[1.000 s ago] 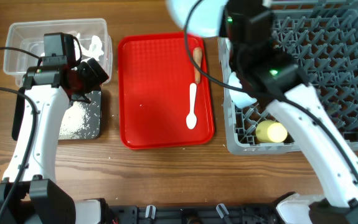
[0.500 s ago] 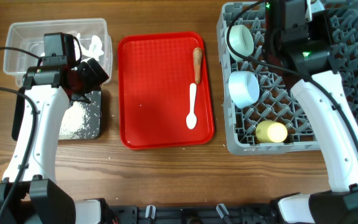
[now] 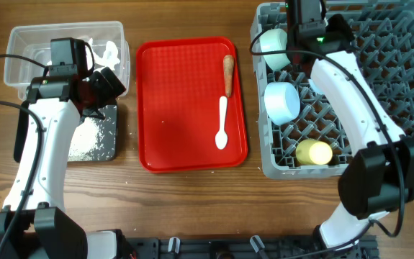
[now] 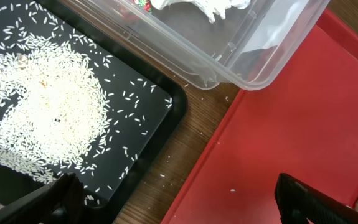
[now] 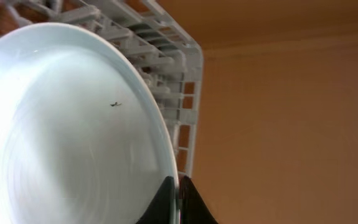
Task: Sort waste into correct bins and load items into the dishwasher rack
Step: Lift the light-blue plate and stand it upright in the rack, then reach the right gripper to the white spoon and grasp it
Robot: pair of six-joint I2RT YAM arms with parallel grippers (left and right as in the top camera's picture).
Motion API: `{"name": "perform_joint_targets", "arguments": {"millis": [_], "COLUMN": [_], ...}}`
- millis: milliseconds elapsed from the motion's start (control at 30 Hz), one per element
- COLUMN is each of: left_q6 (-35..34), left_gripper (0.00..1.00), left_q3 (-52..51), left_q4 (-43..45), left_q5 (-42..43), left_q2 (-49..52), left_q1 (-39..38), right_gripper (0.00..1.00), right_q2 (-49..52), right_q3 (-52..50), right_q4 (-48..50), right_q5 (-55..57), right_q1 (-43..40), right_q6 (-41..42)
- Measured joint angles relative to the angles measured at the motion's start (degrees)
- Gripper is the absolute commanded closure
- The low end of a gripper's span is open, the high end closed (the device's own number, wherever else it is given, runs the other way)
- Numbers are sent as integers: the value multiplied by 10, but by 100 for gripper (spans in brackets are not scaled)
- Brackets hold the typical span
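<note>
Right pincer [image 5: 176, 202] — clamped on pale blue plate [image 5: 73, 137] rim (rack [image 5: 182, 93] behind).

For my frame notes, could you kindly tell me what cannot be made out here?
Overhead: pale blue plate mostly hidden under the right arm; its slot unclear.
Right wrist: the plate hides most of the rack.
Clear tub contents: left arm partly covers them overhead; left wrist view crops them.
</note>
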Motion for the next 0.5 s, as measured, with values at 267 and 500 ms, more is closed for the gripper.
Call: {"name": "perform_joint_targets", "arguments": {"millis": [267,500], "left_q6": [0,0], "left_gripper": [0,0], "left_q3": [0,0], "left_q4": [0,0], "left_q5": [0,0], "left_q2": [0,0], "left_q1": [0,0], "right_gripper": [0,0], "right_q2": [1,-35], "right_q3": [0,0], "right_q4": [2,-29], "right_q5": [-162,-293], "right_q1": [0,-1], "right_q6": [94,221]}}
